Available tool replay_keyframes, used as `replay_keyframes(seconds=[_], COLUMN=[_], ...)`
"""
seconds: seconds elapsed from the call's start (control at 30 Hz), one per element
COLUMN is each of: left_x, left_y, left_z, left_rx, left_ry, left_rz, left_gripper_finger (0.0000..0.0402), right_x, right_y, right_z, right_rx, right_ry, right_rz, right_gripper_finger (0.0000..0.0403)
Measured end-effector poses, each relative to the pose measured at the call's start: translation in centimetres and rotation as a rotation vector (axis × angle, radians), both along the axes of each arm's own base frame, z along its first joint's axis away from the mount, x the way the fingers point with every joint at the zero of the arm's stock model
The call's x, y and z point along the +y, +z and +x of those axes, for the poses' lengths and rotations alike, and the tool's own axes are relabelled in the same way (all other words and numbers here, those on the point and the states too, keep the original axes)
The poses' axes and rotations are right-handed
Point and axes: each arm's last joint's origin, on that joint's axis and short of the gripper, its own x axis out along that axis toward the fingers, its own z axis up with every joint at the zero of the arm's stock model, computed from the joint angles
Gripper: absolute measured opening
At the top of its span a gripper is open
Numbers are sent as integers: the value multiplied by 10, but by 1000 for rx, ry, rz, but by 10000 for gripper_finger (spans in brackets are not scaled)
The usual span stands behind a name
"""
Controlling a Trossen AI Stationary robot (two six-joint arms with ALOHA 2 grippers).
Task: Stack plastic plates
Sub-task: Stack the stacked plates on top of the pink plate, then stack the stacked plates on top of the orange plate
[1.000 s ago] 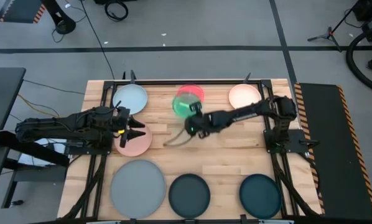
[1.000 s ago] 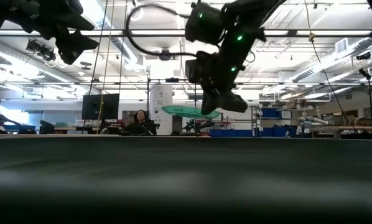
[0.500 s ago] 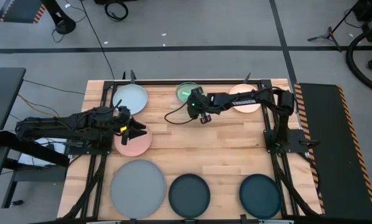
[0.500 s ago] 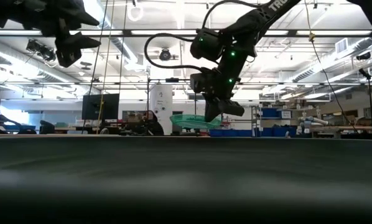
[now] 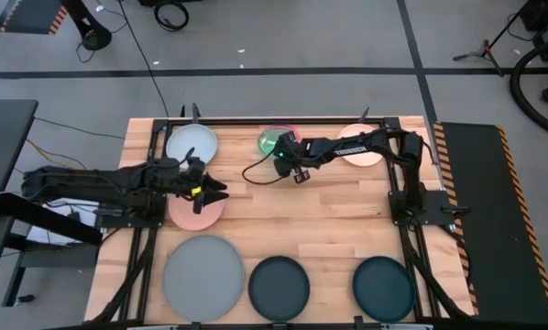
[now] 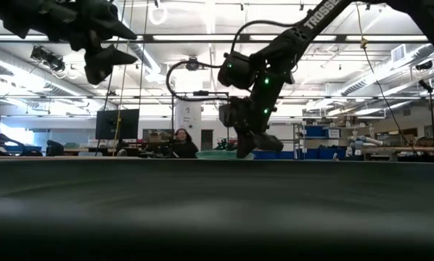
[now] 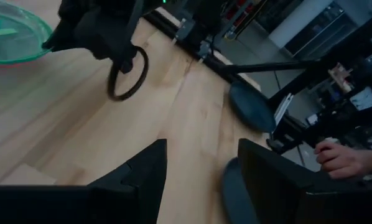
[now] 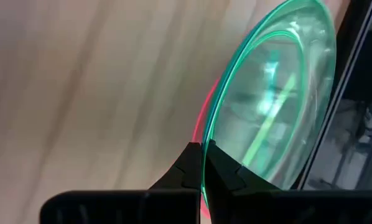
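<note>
Your right hand is clamped on the rim of the green plate, lying on the red plate at the bench's far edge, while your left hand hovers open-fingered over the salmon pink plate.

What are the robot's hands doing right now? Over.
Right gripper shut on green plate, over red plate. Left gripper open, above pink plate. Nothing blocking.
</note>
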Motion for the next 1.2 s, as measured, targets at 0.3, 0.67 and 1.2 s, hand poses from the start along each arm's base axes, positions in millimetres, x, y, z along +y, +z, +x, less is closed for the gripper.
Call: replay_keyframes(seconds=[0.3,0.67,1.2], left_x=[-1,-5,5], left_y=[-5,-21,20], left_z=[3,-10,-16], left_rx=[39,257,312], left_ry=[-30,-71,-15], left_rz=[-13,-257,-250], left_gripper_finger=[204,195,181], right_x=[-10,-5,2], right_y=[-10,22,24], right_z=[0,0,-5], right_rx=[-20,-143,-144], right_ry=[-62,-174,-82], right_rz=[13,-69,120], right_gripper_finger=[31,132,150])
